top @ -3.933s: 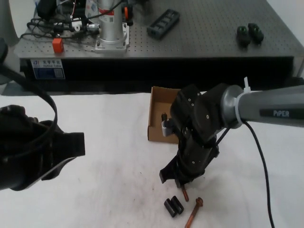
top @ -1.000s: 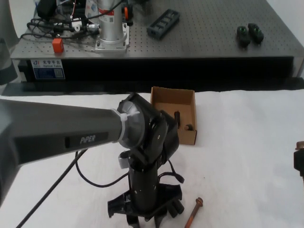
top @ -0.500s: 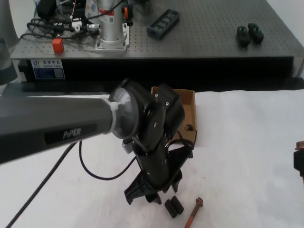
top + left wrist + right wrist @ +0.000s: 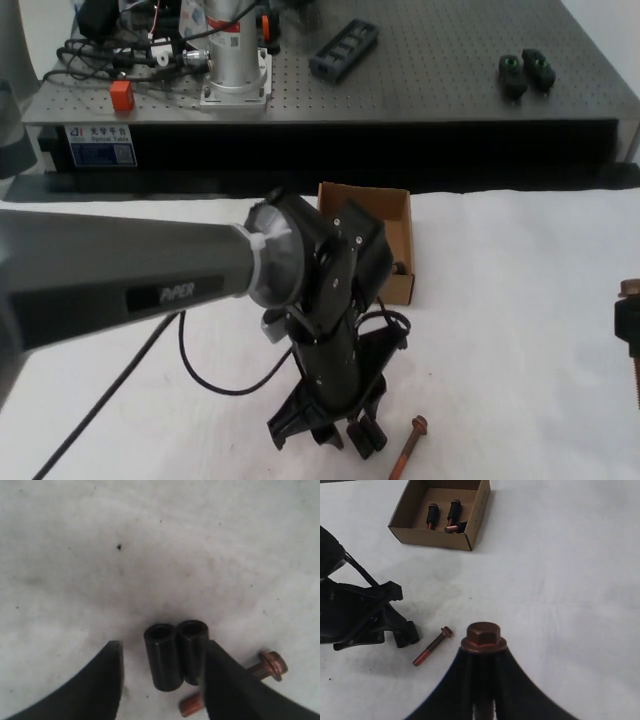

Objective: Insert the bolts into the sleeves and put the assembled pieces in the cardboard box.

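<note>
Two black sleeves (image 4: 175, 652) lie side by side on the white cloth, and my left gripper (image 4: 161, 649) stands open just above them with a finger on either side. A loose copper bolt (image 4: 265, 667) lies beside the sleeves, also seen as the bolt (image 4: 410, 448) in the high view, where the left gripper (image 4: 335, 428) points down at the sleeves (image 4: 366, 436). My right gripper (image 4: 483, 655) is shut on another copper bolt (image 4: 483, 636), held head-up off to the right side. The cardboard box (image 4: 430, 537) holds assembled pieces (image 4: 431, 516).
The cardboard box (image 4: 365, 205) sits at the cloth's far edge, just behind the left arm. A metal bench with cables, a black tray (image 4: 344, 47) and other parts lies beyond it. Bare cloth spreads right of the box.
The right arm has left the middle with a bolt and now sits at the right edge. The left arm came in, shifted right and lowered its open gripper over the sleeves.
</note>
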Motion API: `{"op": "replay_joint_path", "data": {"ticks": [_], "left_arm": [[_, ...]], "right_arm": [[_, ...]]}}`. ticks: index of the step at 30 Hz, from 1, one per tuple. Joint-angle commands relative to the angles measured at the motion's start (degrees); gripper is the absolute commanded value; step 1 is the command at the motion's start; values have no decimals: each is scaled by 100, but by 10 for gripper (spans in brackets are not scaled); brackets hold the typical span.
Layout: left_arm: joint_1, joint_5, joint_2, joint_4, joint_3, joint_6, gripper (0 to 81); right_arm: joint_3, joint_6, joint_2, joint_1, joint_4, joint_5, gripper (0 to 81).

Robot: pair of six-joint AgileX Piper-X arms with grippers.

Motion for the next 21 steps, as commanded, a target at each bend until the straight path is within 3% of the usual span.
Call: {"op": "replay_joint_path", "data": {"ticks": [1,7,21], "left_arm": [[-68,3,62,-14,-31,-106,346],[-72,-48,104,128,-31,-106,253],[-72,-457,104,459,-21,-28,253]], "right_arm": [[4,-32,-48,-20,-111,4,22],[4,-32,-48,-20,-63,4,22],[4,-32,-48,-20,-60,4,22]]}}
